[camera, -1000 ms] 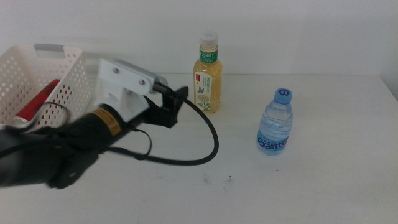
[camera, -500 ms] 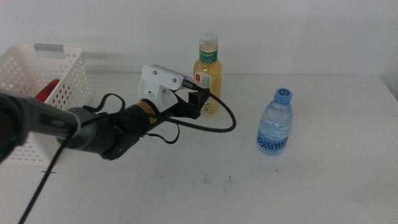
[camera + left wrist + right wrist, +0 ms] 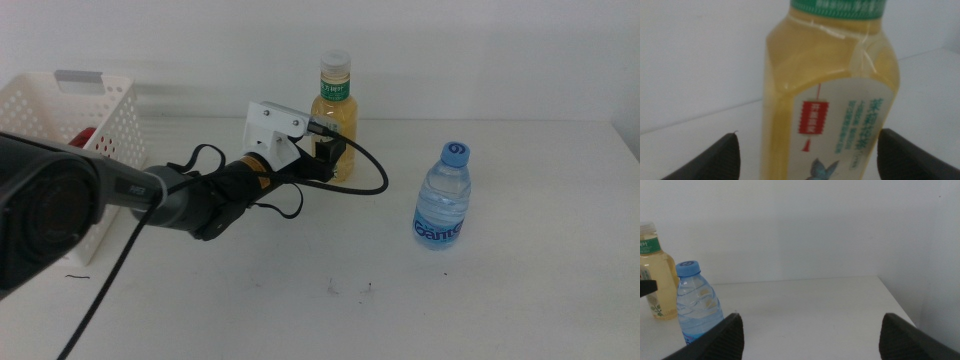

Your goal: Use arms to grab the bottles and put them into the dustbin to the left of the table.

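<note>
The yellow tea bottle (image 3: 335, 115) with a white cap stands upright at the back of the table (image 3: 500, 300). My left gripper (image 3: 330, 158) reaches in from the left and is open, its jaws on either side of the bottle's lower body; the bottle (image 3: 832, 105) fills the left wrist view between the jaw tips. The clear blue-capped water bottle (image 3: 441, 198) stands to the right, also seen as the water bottle (image 3: 697, 302) beside the tea bottle (image 3: 655, 275). A red can (image 3: 85, 137) lies inside the white dustbin (image 3: 110, 110) at the left. My right gripper (image 3: 810, 345) is open, away from the bottles and outside the middle view.
The left arm's black cable (image 3: 365, 180) loops over the table between the tea bottle and the water bottle. A white wall (image 3: 480, 50) rises behind the table. The table's right edge (image 3: 900, 305) lies beyond the water bottle.
My left arm has swung from beside the dustbin to the right and back, bringing its open jaws up to and around the tea bottle. Both bottles have stayed in place.
</note>
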Robot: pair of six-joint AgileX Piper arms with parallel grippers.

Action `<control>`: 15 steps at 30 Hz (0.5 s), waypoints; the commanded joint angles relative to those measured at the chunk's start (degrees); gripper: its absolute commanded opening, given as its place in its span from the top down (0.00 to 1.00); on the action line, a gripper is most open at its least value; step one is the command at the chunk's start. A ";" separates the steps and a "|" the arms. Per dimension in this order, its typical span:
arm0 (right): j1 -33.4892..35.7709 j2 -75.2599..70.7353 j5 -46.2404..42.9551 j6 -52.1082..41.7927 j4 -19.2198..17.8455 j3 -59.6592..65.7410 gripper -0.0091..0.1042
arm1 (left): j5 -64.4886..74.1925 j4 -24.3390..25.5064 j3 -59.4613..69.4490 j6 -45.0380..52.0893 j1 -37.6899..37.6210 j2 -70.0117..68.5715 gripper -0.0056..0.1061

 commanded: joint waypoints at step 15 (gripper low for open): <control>-0.46 -0.24 -0.37 -0.30 -0.54 0.23 0.10 | 4.70 -2.55 -12.59 -1.54 -2.10 7.44 0.11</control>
